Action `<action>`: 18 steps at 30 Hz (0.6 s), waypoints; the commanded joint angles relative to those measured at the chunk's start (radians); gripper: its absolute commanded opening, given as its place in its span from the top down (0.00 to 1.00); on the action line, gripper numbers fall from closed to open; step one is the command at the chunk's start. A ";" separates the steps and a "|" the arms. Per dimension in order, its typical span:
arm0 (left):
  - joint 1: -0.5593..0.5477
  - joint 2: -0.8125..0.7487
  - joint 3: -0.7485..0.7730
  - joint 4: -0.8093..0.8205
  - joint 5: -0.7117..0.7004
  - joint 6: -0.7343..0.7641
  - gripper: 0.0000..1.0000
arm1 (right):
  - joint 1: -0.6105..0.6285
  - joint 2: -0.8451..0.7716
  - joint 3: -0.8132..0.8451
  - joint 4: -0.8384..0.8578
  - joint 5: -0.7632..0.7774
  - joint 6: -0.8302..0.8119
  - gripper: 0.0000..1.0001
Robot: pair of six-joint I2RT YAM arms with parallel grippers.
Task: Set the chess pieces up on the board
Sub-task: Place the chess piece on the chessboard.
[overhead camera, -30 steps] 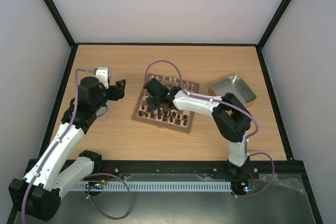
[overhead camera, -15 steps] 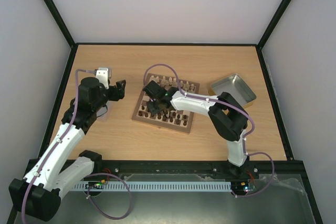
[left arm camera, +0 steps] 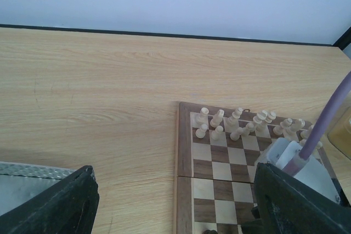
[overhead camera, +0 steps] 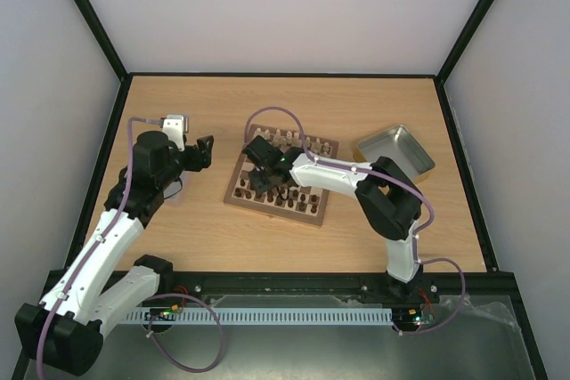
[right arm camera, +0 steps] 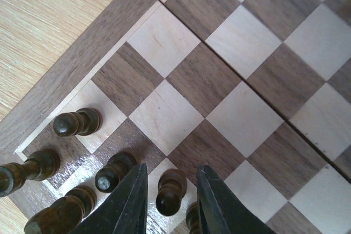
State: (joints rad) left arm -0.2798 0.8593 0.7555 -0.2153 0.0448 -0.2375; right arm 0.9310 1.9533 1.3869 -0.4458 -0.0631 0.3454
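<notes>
You are looking at a light wood-grain surface (overhead camera: 196, 238) boxed in by a black frame and plain pale walls. A grey rectangular metal tray (overhead camera: 396, 150) sits at its right side, and the corner of another grey metal tray (left arm camera: 27, 182) shows under your left arm.

The square wooden chessboard with tan and dark brown squares and a brown rim (left arm camera: 185, 152) lies near the middle of the surface. The cream turned wooden chess pieces (left arm camera: 236, 124) stand in two rows along its far edge. The dark brown turned wooden chess pieces (right arm camera: 77, 123) crowd its near edge.

Your right tool (right arm camera: 171, 179) hangs over the board's near left corner. Its fingers are narrowly parted either side of one upright dark brown pawn (right arm camera: 171, 192), with a sliver of gap on each side. Your left tool (left arm camera: 175, 201) is spread wide over bare surface left of the board, holding nothing.
</notes>
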 commanded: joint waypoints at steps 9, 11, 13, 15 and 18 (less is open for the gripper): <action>0.007 -0.024 -0.015 0.022 0.007 -0.002 0.21 | -0.016 -0.082 0.015 -0.068 0.061 0.072 0.75; 0.007 -0.024 -0.015 0.024 0.007 -0.002 0.21 | -0.018 -0.087 0.009 -0.072 0.049 0.073 0.77; 0.007 -0.025 -0.015 0.024 0.008 -0.002 0.21 | -0.021 -0.087 0.006 -0.082 0.042 0.075 0.78; 0.007 -0.024 -0.016 0.023 0.008 -0.001 0.21 | -0.022 -0.091 -0.001 -0.087 0.036 0.074 0.80; 0.007 -0.025 -0.018 0.022 0.007 0.000 0.21 | -0.022 -0.088 -0.008 -0.099 0.029 0.070 0.85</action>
State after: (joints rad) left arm -0.2798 0.8490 0.7509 -0.2150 0.0483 -0.2375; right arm 0.9138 1.9034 1.3930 -0.4931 -0.0319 0.4114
